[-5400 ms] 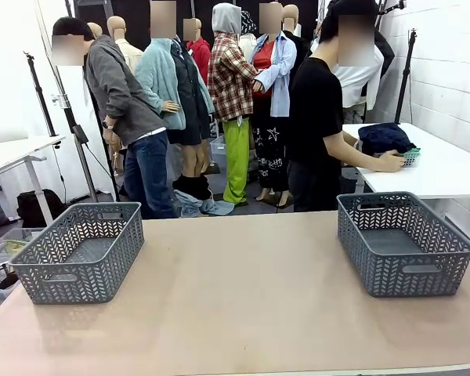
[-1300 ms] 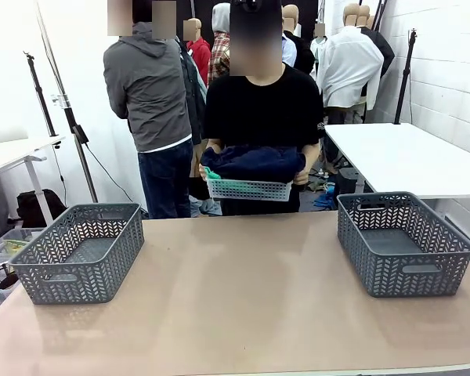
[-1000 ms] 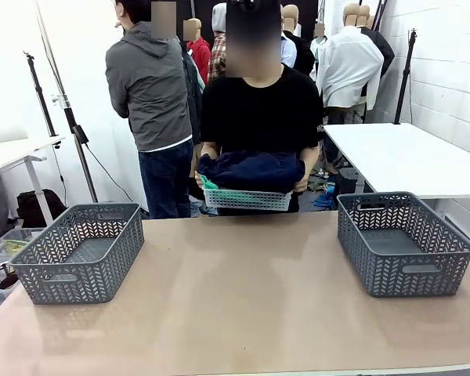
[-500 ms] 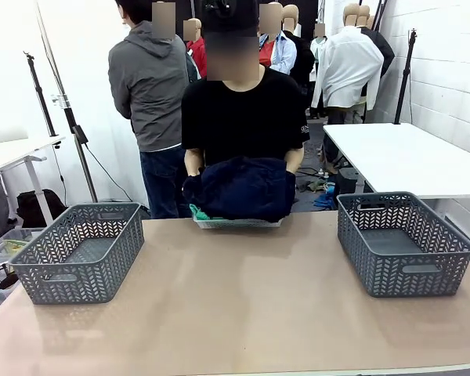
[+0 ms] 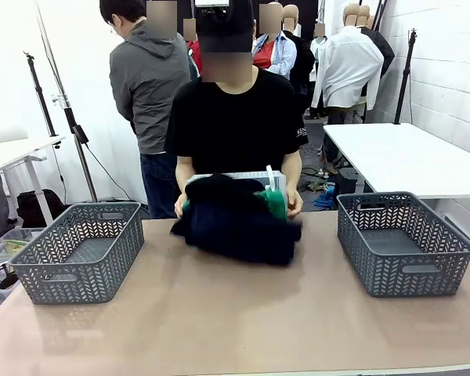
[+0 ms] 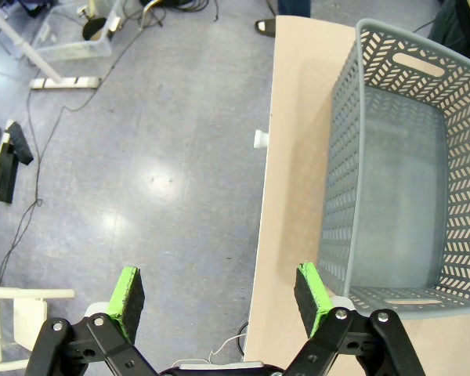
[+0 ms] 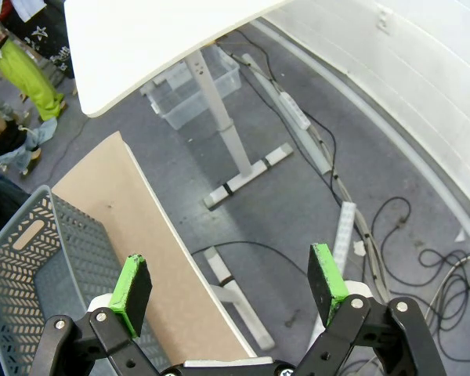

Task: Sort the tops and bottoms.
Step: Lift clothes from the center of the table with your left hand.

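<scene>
A heap of dark navy clothes (image 5: 235, 225) lies on the far middle of the table, and which pieces are tops I cannot tell. The bright green bottoms (image 5: 275, 203) peek out at its upper right. A person behind holds a small pale basket (image 5: 239, 178) tipped over the heap, hands (image 5: 294, 205) at its sides. My left gripper (image 6: 219, 294) hangs open over the floor beside the table's left edge, with nothing between its fingers. My right gripper (image 7: 229, 282) is open and bare too, over the floor past the table's right edge.
A grey lattice basket (image 5: 78, 251) stands at the table's left, seen close in the left wrist view (image 6: 399, 164). A second grey basket (image 5: 403, 243) stands at the right, its corner in the right wrist view (image 7: 31, 274). A white side table (image 5: 399, 157) stands beyond. Another person stands farther back.
The person has brought the small basket down to the table and tipped it, so the dark clothes and green garment have spilled onto the tabletop. Neither gripper has changed.
</scene>
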Robot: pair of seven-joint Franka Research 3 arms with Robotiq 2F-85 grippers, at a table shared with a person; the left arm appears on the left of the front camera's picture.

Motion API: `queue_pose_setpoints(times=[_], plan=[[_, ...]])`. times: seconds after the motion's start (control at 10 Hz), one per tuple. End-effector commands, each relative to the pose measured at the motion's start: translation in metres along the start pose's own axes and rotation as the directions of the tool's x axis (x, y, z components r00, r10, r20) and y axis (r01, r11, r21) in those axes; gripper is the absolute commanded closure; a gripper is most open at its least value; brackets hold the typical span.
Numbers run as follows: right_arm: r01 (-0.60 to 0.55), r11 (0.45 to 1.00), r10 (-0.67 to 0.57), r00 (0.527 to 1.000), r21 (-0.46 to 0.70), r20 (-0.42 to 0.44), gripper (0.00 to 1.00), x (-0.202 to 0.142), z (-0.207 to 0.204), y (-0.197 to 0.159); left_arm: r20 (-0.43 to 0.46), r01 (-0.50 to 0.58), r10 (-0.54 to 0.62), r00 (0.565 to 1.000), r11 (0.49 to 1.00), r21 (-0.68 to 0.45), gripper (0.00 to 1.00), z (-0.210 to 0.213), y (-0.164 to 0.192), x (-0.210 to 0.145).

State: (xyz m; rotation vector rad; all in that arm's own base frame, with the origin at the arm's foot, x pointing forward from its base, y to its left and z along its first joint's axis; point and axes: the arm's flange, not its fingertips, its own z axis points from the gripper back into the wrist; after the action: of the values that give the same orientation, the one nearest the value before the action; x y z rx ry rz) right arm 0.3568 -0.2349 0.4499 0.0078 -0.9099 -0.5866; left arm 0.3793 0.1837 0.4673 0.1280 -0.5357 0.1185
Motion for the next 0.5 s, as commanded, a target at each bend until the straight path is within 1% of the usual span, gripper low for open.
queue_pose_setpoints(times=[0.0, 0.4], plan=[[0.003, 1.0, -0.004, 1.0, -0.005, -0.004, 0.0, 0.0003, 0.0016, 0.0023, 0.002, -0.004, 0.004, 1.0, 1.0, -0.001, 0.0, 0.0011, 0.0008, -0.0026], [0.003, 1.0, -0.004, 1.0, -0.005, -0.004, 0.0, 0.0003, 0.0016, 0.0023, 0.002, -0.004, 0.004, 1.0, 1.0, -0.001, 0.0, 0.0011, 0.0008, -0.0026]])
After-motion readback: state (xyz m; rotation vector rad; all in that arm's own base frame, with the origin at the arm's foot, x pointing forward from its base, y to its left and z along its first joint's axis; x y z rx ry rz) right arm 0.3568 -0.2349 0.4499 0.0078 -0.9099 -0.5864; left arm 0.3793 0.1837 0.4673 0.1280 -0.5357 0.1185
